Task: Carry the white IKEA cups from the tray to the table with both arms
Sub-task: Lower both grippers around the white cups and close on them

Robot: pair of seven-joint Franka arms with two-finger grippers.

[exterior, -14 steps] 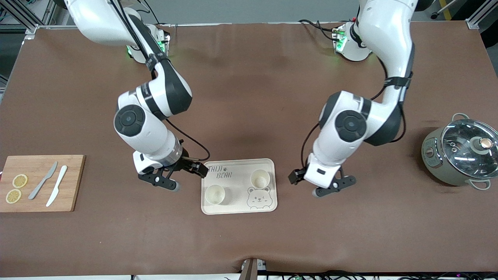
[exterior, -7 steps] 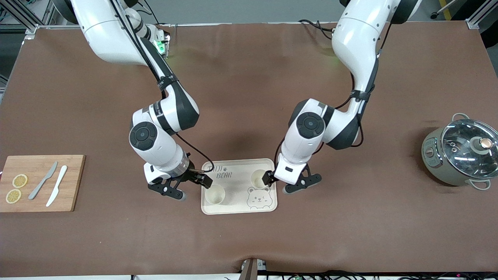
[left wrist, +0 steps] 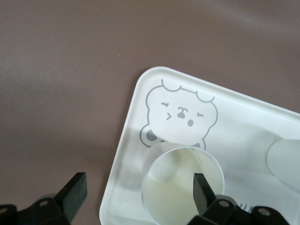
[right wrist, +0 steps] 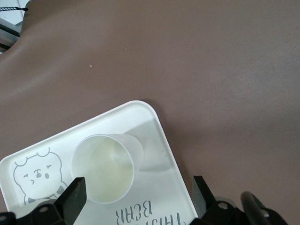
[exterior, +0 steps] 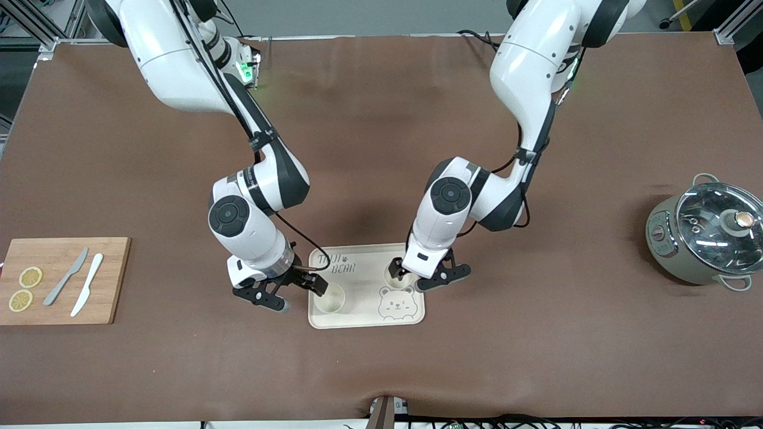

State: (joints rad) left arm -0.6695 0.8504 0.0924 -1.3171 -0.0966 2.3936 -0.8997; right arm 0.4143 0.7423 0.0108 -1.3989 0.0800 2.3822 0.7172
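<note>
Over the tray [exterior: 365,261], the left gripper [exterior: 417,279] and right gripper [exterior: 297,293] hung wide-jawed at the two white IKEA cups [exterior: 329,298], both on it, and probably each needed to straddle a rim squarely before closing.

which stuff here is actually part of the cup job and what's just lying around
Job:
cup nearer the camera
cup by the bear face
tray
table
left pincer, open
right pincer, open

Lying about:
cutting board
lemon slices
two knives
lidded pot
</note>
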